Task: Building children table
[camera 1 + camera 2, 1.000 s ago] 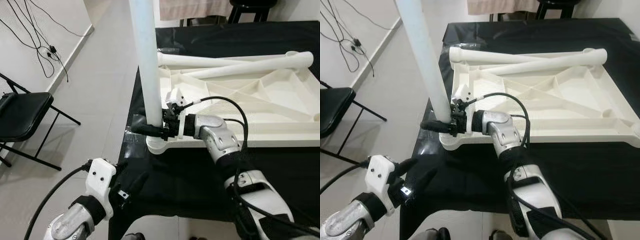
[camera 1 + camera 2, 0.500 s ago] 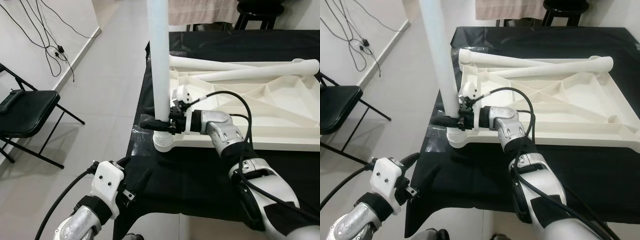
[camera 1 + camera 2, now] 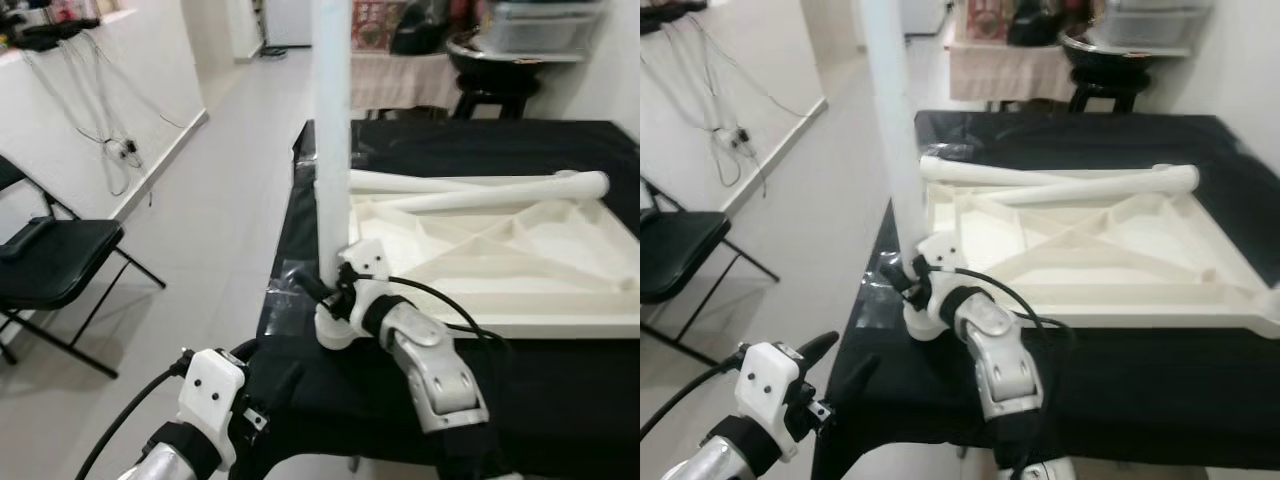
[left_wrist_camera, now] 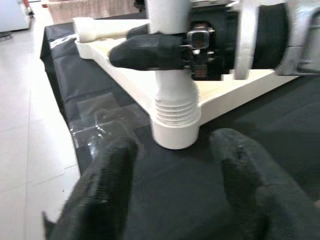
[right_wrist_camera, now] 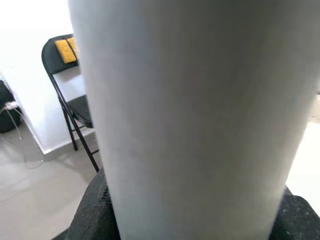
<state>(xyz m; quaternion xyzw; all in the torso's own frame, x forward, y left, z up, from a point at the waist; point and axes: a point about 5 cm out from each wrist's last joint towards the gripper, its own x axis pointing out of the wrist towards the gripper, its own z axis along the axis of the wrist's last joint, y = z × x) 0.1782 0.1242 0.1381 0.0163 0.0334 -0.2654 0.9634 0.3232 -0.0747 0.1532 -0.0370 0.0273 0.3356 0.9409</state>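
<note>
The white children's table top (image 3: pixel 500 250) lies upside down on a black-covered table (image 3: pixel 560 360). One white leg (image 3: pixel 332 140) stands upright in the near left corner socket (image 3: pixel 335 335), its threaded collar (image 4: pixel 172 107) showing just above the socket. My right gripper (image 3: pixel 318 290) is shut on this leg just above the socket, one black finger (image 4: pixel 150 50) wrapped across its front. Two loose white legs (image 3: pixel 470 185) lie along the top's far edge. My left gripper (image 3: pixel 840 360) hovers open, low at the table's front left corner, its fingers (image 4: pixel 107 175) spread in front of the socket.
A black folding chair (image 3: pixel 50 265) stands on the tiled floor to the left, with cables (image 3: pixel 115 150) hanging down the white wall behind it. A dark stool (image 3: pixel 500 60) and a cloth-covered table stand beyond the far end. Clear tape (image 4: pixel 107 125) shines on the black cloth beside the socket.
The camera has shifted and tilted up. My right gripper keeps its hold on the upright leg while its forearm has swung round to the front. The left gripper stays low and open.
</note>
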